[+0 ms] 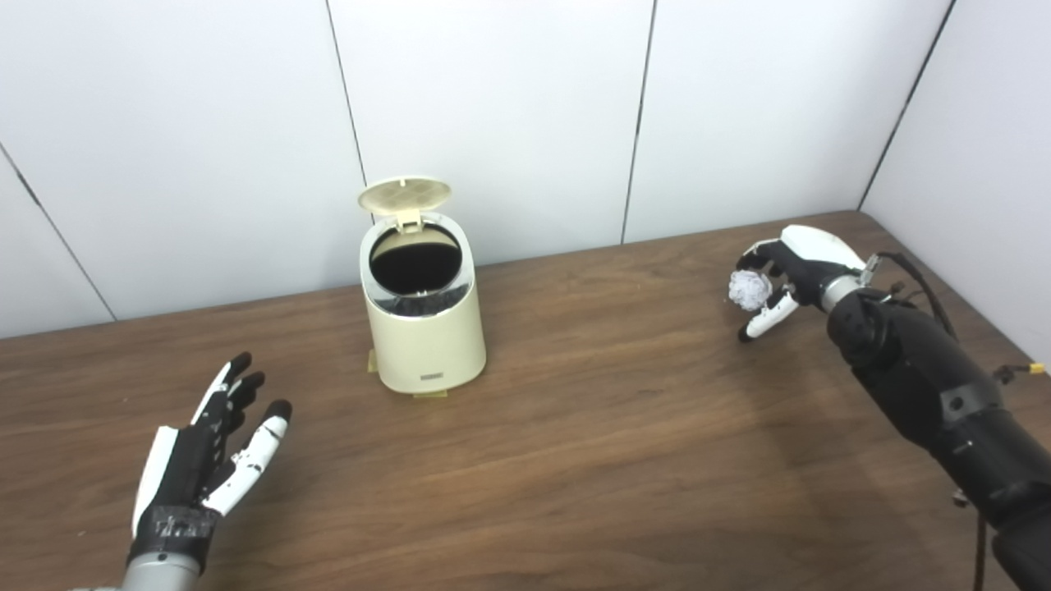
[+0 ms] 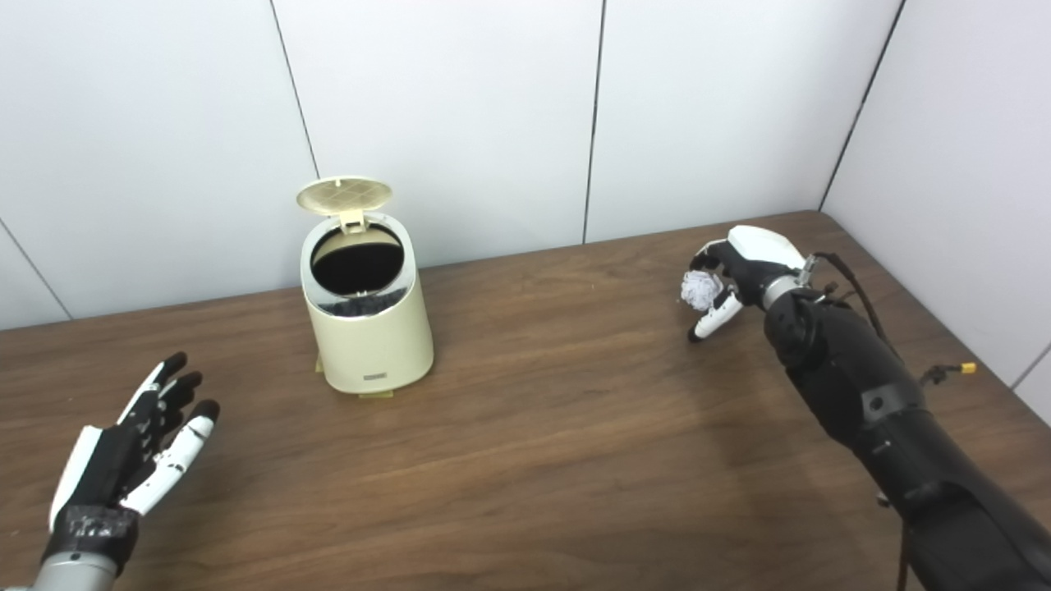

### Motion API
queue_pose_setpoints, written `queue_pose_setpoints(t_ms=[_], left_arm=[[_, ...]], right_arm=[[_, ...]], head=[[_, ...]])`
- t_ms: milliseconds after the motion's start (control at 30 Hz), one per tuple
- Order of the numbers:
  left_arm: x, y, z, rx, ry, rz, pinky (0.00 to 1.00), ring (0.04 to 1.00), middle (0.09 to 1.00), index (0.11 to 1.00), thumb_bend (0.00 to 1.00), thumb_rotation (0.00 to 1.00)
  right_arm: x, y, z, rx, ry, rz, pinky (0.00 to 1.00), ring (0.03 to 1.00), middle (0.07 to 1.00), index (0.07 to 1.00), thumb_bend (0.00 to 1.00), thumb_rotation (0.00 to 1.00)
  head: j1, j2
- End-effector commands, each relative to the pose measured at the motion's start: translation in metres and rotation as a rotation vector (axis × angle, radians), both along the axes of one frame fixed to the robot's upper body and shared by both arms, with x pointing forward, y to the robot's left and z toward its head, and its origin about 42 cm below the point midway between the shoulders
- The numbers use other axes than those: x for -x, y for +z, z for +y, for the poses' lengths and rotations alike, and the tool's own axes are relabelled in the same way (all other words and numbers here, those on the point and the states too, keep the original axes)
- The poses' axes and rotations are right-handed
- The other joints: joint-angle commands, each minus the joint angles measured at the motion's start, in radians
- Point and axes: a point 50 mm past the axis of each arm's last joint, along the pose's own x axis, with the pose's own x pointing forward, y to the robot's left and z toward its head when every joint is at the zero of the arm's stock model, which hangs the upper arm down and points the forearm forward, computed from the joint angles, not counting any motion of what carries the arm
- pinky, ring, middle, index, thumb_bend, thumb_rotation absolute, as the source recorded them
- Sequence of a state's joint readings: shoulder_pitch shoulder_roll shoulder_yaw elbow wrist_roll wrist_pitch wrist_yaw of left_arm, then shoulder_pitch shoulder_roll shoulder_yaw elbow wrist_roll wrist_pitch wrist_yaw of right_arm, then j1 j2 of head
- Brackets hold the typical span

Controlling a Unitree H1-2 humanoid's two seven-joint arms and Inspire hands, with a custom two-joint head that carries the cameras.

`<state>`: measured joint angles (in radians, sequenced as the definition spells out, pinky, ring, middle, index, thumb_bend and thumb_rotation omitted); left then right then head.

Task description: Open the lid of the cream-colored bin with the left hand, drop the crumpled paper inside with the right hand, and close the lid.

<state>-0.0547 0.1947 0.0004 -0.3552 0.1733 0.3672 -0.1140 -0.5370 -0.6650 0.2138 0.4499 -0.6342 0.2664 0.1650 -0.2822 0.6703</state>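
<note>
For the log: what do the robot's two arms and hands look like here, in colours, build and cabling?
Both hands are black with white shell panels and black fingertips. The left hand ends in a black cuff over a grey metal wrist. The right hand has a rounded white back shell and a silver wrist ring; its arm is bulky matte black, with thin black cables looping beside it and a small yellow connector.

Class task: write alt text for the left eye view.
A cream-colored bin stands on a wooden table, its lid open. The right hand closes around crumpled paper far right of the bin; the left hand waits open, near left.
</note>
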Motion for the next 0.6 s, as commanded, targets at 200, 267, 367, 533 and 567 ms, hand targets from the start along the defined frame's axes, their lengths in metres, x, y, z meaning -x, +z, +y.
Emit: queue_pose_setpoints(t_ms=[200, 267, 367, 533, 567], left_arm=[[-0.004, 0.017, -0.001, -0.023, 0.009, -0.094, 0.97, 0.942, 0.924, 1.0, 0.53, 0.59], [-0.003, 0.016, -0.001, -0.017, 0.006, -0.093, 0.96, 0.942, 0.926, 1.0, 0.54, 0.59], [-0.003, 0.014, -0.002, -0.004, 0.004, -0.095, 0.97, 0.953, 0.931, 1.0, 0.54, 0.59], [-0.005, 0.013, -0.005, 0.008, 0.004, -0.097, 0.97, 0.954, 0.928, 1.0, 0.54, 0.61], [-0.005, 0.013, -0.006, 0.01, 0.003, -0.097, 0.96, 0.949, 0.928, 1.0, 0.54, 0.61]], right_arm=[[0.001, 0.036, -0.012, 0.015, -0.021, -0.12, 0.43, 0.419, 0.512, 0.492, 0.52, 0.0], [0.003, 0.037, -0.013, 0.015, -0.031, -0.116, 0.4, 0.396, 0.497, 0.513, 0.52, 0.0], [0.003, 0.038, -0.014, 0.01, -0.038, -0.101, 0.37, 0.384, 0.49, 0.529, 0.51, 0.0], [0.002, 0.039, -0.013, 0.005, -0.039, -0.095, 0.35, 0.376, 0.499, 0.554, 0.51, 0.0], [0.002, 0.039, -0.012, 0.003, -0.038, -0.098, 0.36, 0.38, 0.501, 0.548, 0.51, 0.0]], head=[[-0.01, 0.007], [-0.01, 0.007], [-0.013, 0.007], [-0.009, 0.007], [-0.009, 0.006]])
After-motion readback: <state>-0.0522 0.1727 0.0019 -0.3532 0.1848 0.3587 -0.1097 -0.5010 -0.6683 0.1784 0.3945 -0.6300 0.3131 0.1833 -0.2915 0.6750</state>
